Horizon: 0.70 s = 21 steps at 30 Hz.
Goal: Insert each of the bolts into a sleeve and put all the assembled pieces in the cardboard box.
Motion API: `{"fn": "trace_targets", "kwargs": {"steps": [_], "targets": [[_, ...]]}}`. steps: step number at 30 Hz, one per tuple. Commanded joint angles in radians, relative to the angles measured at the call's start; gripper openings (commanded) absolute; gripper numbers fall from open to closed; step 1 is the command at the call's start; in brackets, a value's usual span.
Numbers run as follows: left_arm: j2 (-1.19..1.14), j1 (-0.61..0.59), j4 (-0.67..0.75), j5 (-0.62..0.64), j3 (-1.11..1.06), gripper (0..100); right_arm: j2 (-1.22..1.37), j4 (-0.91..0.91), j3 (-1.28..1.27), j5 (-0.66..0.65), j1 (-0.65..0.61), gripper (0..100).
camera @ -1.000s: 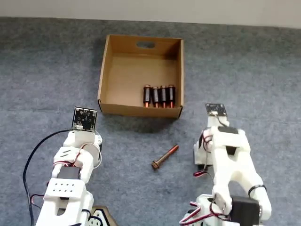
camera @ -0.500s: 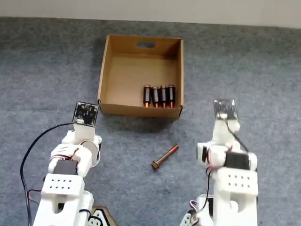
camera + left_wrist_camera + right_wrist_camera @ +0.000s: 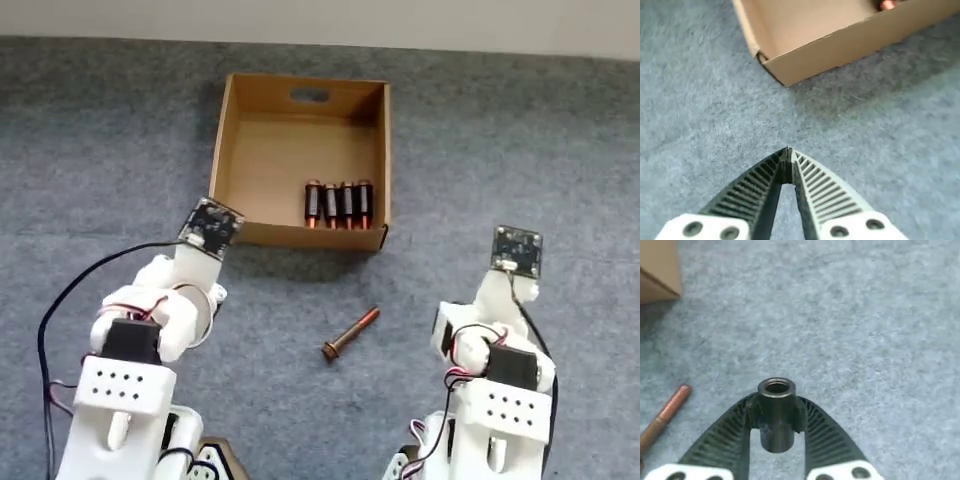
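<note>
A copper-coloured bolt (image 3: pixel 351 333) lies loose on the grey carpet between the two arms, its tip also seen as the bolt (image 3: pixel 664 412) in the right wrist view. My right gripper (image 3: pixel 776 410) is shut on a dark sleeve (image 3: pixel 776 412), held upright with its open bore facing the camera. My left gripper (image 3: pixel 788 152) is shut with nothing in it, hovering over carpet just short of the cardboard box (image 3: pixel 840 42) corner. The cardboard box (image 3: pixel 232 150) holds several assembled pieces (image 3: pixel 338 204) in a row along its near wall.
Grey carpet covers the whole table. The left arm (image 3: pixel 150 340) stands at the lower left and the right arm (image 3: pixel 497 350) at the lower right, each trailing cables. Open carpet lies around the bolt and on both sides of the box.
The right arm has swung to the right and back, away from the box. The left arm's wrist has turned to the right, toward the box's near corner. The bolt has stayed put.
</note>
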<state>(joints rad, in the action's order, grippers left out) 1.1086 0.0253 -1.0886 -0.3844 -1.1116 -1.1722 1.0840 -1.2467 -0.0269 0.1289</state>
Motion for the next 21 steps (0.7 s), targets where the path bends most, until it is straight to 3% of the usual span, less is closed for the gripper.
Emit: {"fn": "trace_targets", "kwargs": {"steps": [1,4,8,16,21], "targets": [[-0.008,0.079,-0.153,-0.032,0.165,1,-0.018,-0.019,0.004,0.014,0.039,0.5],[-0.053,0.173,-0.249,-0.032,0.257,1,-0.018,-0.019,0.004,0.014,0.065,0.5],[-0.285,0.298,-0.324,-0.032,0.378,1,-0.018,-0.019,0.004,0.014,0.087,0.5],[-0.661,0.512,-0.290,-0.028,0.542,2,-0.018,-0.019,-0.027,0.014,0.113,0.5],[-0.763,0.545,-0.187,0.120,0.545,18,-0.018,-0.019,-0.024,0.014,0.139,0.5]]}}
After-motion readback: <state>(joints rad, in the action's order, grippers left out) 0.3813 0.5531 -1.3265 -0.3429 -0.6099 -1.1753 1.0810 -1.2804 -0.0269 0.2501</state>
